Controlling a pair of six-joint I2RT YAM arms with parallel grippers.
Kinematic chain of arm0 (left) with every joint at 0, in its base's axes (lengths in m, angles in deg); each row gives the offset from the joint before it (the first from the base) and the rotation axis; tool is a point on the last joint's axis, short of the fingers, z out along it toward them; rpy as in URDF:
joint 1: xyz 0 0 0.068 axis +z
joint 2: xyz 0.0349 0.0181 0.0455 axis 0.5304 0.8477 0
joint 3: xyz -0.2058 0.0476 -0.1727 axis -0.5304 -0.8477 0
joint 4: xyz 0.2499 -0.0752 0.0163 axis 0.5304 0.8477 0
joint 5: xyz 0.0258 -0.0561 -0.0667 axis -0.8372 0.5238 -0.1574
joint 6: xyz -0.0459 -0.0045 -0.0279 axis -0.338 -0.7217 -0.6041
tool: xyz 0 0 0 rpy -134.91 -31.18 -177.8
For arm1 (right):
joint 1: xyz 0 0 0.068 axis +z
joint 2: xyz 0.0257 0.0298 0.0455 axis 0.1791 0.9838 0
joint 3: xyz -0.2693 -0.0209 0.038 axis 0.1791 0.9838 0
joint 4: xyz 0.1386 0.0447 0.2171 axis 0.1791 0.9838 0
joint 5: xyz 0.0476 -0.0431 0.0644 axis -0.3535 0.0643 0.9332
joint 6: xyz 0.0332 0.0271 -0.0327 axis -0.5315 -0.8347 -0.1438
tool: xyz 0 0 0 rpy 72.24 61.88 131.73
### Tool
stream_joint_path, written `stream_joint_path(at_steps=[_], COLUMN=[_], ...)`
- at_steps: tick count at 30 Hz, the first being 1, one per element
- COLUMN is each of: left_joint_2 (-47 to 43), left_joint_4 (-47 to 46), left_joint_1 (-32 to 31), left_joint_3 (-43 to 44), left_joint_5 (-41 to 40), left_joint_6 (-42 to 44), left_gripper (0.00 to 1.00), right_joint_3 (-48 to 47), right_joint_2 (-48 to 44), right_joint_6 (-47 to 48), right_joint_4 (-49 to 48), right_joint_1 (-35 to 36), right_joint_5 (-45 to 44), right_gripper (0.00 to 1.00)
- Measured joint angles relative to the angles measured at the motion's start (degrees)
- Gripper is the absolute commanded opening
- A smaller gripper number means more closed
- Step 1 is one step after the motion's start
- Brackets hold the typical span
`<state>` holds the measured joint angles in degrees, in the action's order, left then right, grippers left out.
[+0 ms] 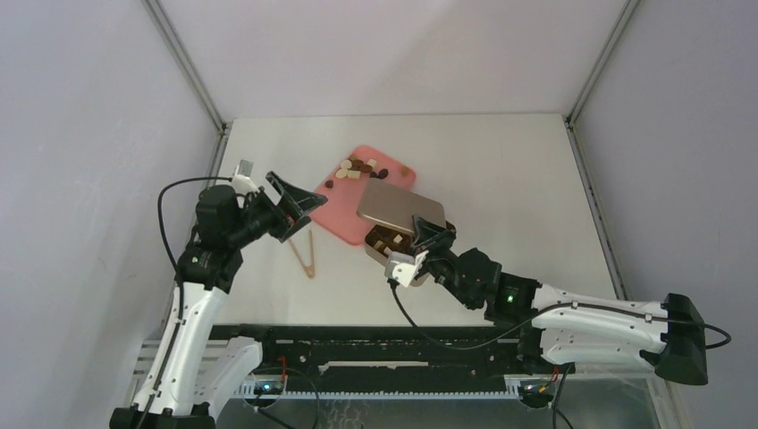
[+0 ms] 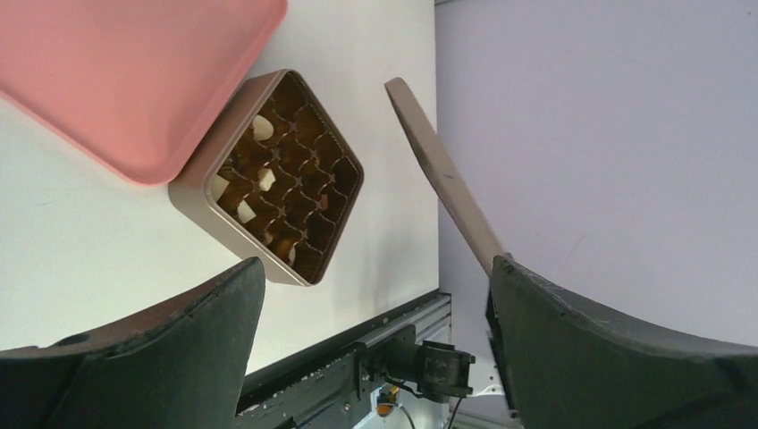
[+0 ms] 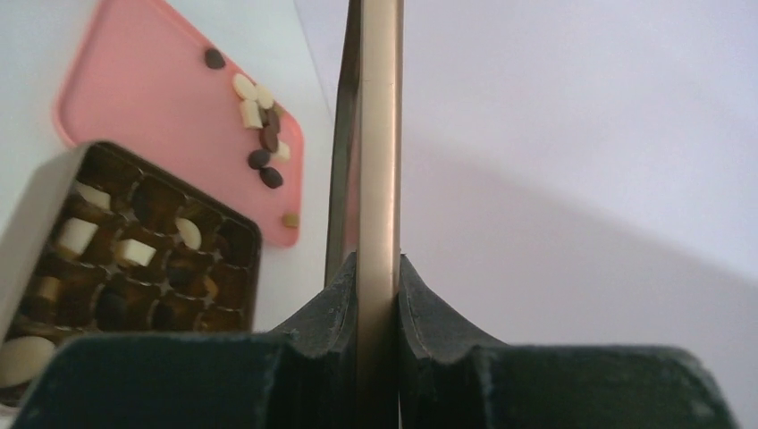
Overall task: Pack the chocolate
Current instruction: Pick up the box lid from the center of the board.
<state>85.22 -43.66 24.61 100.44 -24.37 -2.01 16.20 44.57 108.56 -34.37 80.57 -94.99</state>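
Several chocolates [image 1: 357,168], dark brown, mid brown and cream, lie at the far end of the pink tray [image 1: 332,217]. More chocolates [image 3: 76,234] sit in the gridded cells of the tan tin [image 3: 36,206]. My right gripper [image 1: 427,234] is shut on the edge of the tin lid [image 1: 400,207] and holds it tilted above the tin [image 1: 377,246], covering most of it. In the right wrist view the lid [image 3: 379,134] stands edge-on between the jaws of the right gripper [image 3: 377,268]. My left gripper [image 1: 304,207] is open and empty at the tray's left edge.
Thin wooden tongs [image 1: 308,255] lie on the white table in front of the tray, near the left gripper. In the left wrist view the tin [image 2: 192,192] sits against the tray [image 2: 134,80], with the lid [image 2: 447,183] raised beside it. Grey walls enclose the table.
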Motion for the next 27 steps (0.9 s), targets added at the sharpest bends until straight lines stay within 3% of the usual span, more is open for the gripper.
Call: stream_joint_path(at_steps=[13,20,27], left_joint_2=[3.08,5.07,6.56], left_joint_4=[-0.57,-2.27,-4.57], left_joint_1=[0.00,-1.16,-2.75], left_joint_3=[2.99,2.99,2.99], left_joint_5=[4.31,7.26,9.90], left_joint_6=[-1.68,-2.58,-3.78], left_gripper=[0.95,0.91,0.80], right_joint_3=[5.33,5.33,5.35], right_joint_2=[5.03,7.85,10.10], right_joint_6=[22.60,29.46,32.79], right_joint_4=[-16.33,-22.71,-25.66], right_joint_1=[3.52,5.60,6.56], right_joint_5=[-1.57,-1.99,-2.25], right_gripper=[0.00,0.00,0.00])
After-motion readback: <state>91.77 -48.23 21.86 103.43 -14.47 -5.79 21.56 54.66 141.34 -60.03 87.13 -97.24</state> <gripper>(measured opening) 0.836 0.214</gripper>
